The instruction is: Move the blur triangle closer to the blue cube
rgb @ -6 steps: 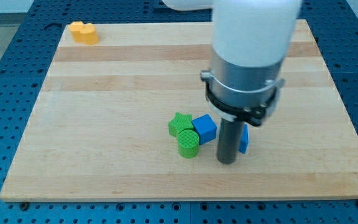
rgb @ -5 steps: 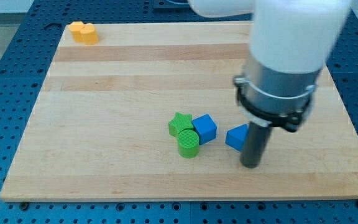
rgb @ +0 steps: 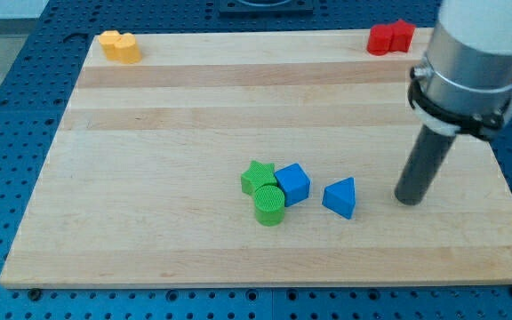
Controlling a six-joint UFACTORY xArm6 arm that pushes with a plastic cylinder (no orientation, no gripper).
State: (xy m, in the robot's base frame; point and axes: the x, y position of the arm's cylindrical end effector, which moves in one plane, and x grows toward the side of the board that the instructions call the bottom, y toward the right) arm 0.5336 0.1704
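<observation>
The blue triangle [rgb: 340, 197] lies on the wooden board, a short gap to the right of the blue cube [rgb: 292, 184]. The cube touches a green star [rgb: 257, 176] and a green cylinder [rgb: 269, 205] on its left. My tip [rgb: 408, 201] rests on the board to the right of the blue triangle, apart from it by a clear gap. The rod rises from there to the arm at the view's upper right.
Yellow blocks [rgb: 119, 45] sit at the board's top left corner. Red blocks [rgb: 390, 38] sit near the top right edge. The wooden board [rgb: 149, 133] lies on a blue perforated table.
My tip has moved to the right, from left of the blue triangle to well right of it. The triangle now shows in full. The red blocks have come into view.
</observation>
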